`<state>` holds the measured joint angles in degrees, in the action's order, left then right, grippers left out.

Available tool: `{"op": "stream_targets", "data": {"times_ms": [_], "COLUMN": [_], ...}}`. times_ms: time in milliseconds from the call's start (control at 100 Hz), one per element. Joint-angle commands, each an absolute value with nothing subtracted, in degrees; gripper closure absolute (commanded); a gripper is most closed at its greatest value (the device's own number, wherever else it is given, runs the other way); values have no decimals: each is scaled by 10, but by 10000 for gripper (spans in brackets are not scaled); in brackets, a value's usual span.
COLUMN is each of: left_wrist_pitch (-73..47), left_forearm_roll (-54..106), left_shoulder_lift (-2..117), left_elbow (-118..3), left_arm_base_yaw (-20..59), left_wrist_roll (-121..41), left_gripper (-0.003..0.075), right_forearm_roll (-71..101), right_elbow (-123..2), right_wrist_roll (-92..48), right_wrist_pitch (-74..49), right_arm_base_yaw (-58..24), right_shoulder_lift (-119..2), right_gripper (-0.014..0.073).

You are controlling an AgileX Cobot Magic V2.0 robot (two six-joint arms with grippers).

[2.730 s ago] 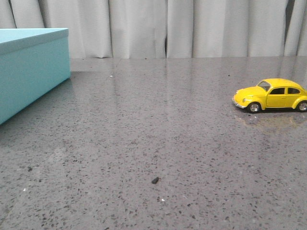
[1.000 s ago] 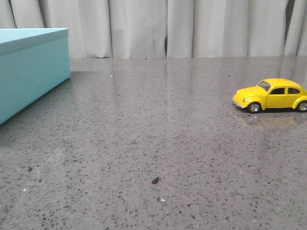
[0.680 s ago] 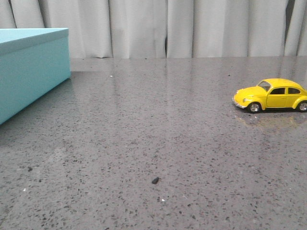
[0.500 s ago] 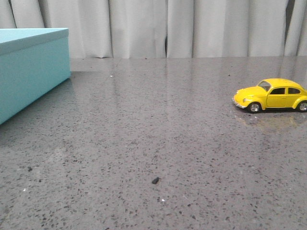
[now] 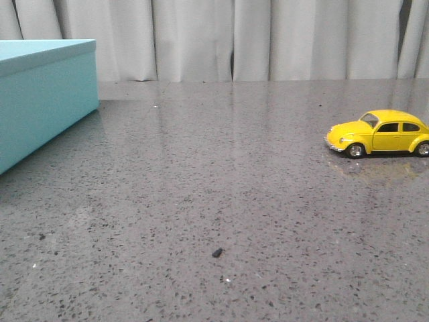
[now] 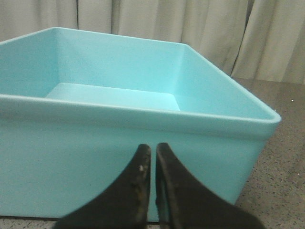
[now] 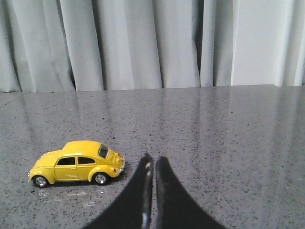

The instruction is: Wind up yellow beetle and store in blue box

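The yellow beetle [image 5: 378,132] stands on its wheels at the right of the grey table, nose to the left; it also shows in the right wrist view [image 7: 77,163]. The blue box [image 5: 41,94] stands open at the far left; in the left wrist view [image 6: 95,157] its inside is empty. My left gripper [image 6: 153,151] is shut and empty, close in front of the box's side wall. My right gripper [image 7: 154,161] is shut and empty, just beside the beetle's rear bumper, not touching it. Neither gripper shows in the front view.
A small dark speck [image 5: 216,253] lies on the speckled grey table [image 5: 214,188] in the middle foreground. Pale curtains [image 5: 255,37] hang behind the table's far edge.
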<state>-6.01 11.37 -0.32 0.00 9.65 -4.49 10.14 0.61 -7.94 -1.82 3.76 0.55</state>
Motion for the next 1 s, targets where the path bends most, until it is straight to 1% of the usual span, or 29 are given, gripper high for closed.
{"op": "stream_targets", "data": {"times_ms": [0,100,150,250,370,560,740,900,990], "left_wrist_pitch": [-4,47,53,-18,-106,-198,-272,-279,-279], "left_forearm_roll": [135,236,244,244,242,242,242,244,247], "left_shoulder_lift": [-23,-23,-22,-7,43,149,244,287,294], "left_elbow": [23,17,4,-50,-124,-239,-327,-353,-354], "left_arm_base_yaw": [96,96,96,96,96,96,96,96,96], "left_wrist_roll": [-41,-41,-41,-41,-52,-132,-146,-146,-146], "left_gripper": [739,739,739,739,739,739,739,739,739], "right_forearm_roll": [116,198,210,206,206,206,206,206,206], "right_elbow": [19,10,-9,-73,-160,-301,-421,-501,-546], "right_wrist_roll": [-75,-9,0,0,-25,-98,-123,-159,-163], "right_wrist_pitch": [40,78,66,-27,-135,-221,-284,-351,-392], "right_arm_base_yaw": [41,41,41,41,41,41,41,37,18], "right_shoulder_lift": [17,17,17,11,-24,-135,-247,-337,-389], "right_gripper": [643,643,643,643,643,643,643,643,643]}}
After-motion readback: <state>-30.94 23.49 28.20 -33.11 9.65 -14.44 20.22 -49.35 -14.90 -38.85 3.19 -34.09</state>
